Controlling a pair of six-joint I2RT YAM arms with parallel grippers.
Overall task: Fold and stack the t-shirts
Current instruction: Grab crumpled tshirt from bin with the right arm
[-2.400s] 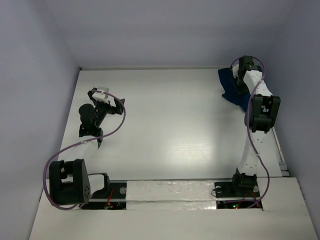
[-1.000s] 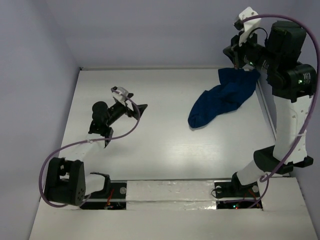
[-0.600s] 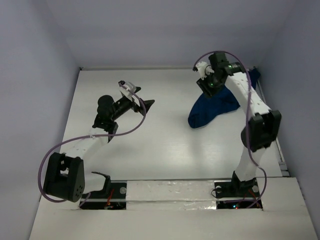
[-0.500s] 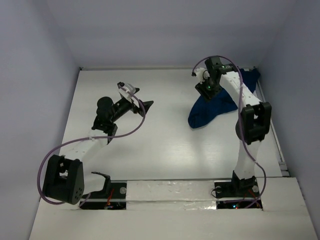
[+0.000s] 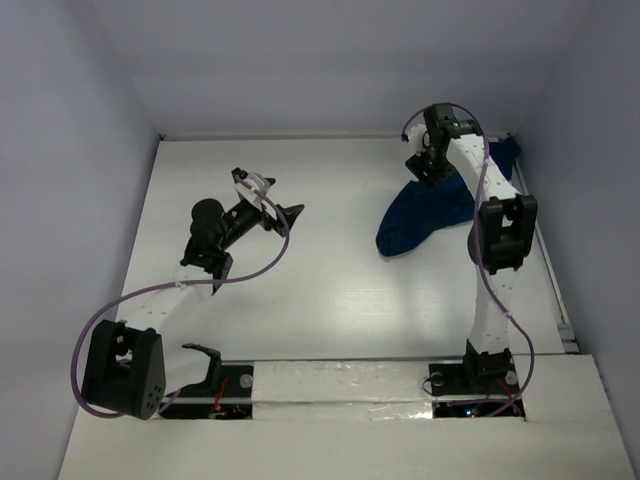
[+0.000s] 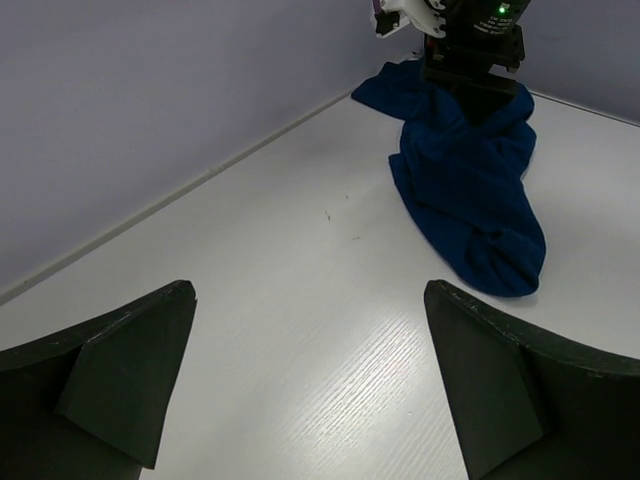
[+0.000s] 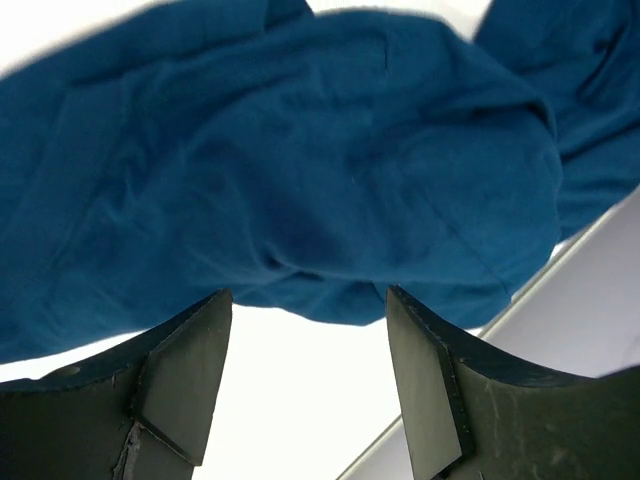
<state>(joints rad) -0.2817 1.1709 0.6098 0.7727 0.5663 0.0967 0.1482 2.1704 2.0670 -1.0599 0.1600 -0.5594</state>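
The t-shirt (image 5: 432, 213) lies as a crumpled, lengthwise heap on the far right of the desk (image 5: 330, 285). One end is bunched toward the far right corner and the other trails out toward the middle. No printed graphic shows, only plain dark blue cloth.

A second ago it already lay on the desk, and the right hand was raised high over that corner. Since then the arm has swung down over the cloth. So the shirt has been dragged out of the corner but not spread. It probably needs flattening before any fold can start.

The right hand (image 5: 424, 166) hovers just above the upper part of the heap, its jaws well apart and nothing between them. The wrist view shows the cloth (image 7: 280, 150) beyond both fingers, clear of them.

The left hand (image 5: 283, 198) hangs over the left-middle of the desk, well apart from the shirt. It is spread as wide as it goes, empty, and faces the heap (image 6: 470, 190).
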